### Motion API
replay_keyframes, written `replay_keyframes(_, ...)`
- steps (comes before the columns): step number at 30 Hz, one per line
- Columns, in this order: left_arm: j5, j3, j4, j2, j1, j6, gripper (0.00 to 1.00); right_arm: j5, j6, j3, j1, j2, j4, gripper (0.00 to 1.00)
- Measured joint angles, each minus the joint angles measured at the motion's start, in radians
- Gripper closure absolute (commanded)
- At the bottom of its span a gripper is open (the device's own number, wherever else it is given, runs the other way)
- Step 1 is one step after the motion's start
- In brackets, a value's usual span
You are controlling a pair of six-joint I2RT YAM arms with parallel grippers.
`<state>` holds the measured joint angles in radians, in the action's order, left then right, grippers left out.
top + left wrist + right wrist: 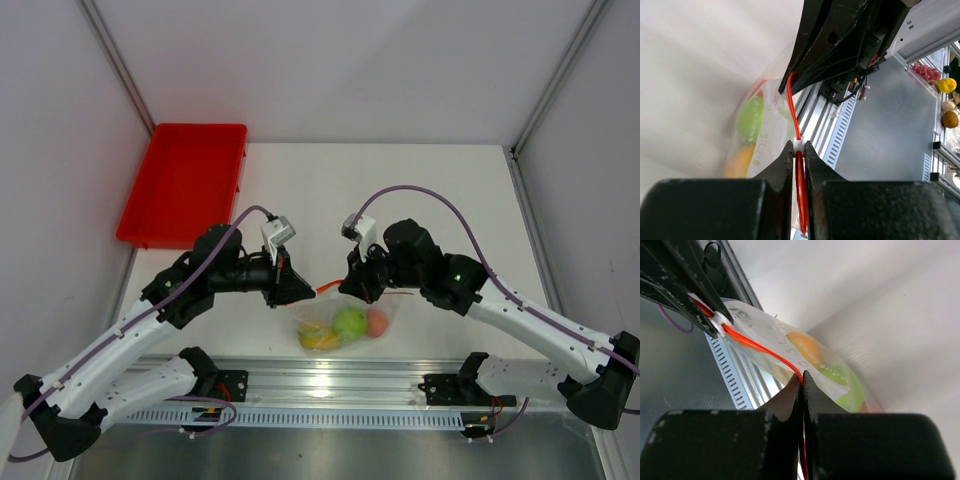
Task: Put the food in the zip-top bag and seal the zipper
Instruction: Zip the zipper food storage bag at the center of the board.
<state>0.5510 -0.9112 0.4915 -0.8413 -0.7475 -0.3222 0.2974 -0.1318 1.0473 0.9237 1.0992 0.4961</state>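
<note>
The clear zip-top bag [345, 322] hangs between my two grippers near the table's front edge. Inside it lie the green fruit [349, 322], the yellow-orange fruit [317, 336] and the pinkish-orange fruit [377, 322]. The orange-red zipper [328, 289] runs taut between the grippers. My left gripper [297, 288] is shut on the zipper [799, 172] at its white slider [798, 145]. My right gripper [356, 287] is shut on the zipper partway along [765, 352]. The bag with green and orange fruit shows in the left wrist view [757, 132] and the right wrist view [815, 365].
A red rectangular tray [185, 183] stands at the back left. An aluminium rail [330, 380] runs along the table's front edge just below the bag. White walls close in the sides and back.
</note>
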Motion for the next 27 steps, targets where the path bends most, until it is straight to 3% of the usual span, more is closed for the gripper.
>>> replay_keyframes(27, -0.017, 0.031, 0.023, 0.045, 0.079, 0.001, 0.99, -0.169, -0.006, 0.0, -0.011, -0.037, 0.084, 1.0)
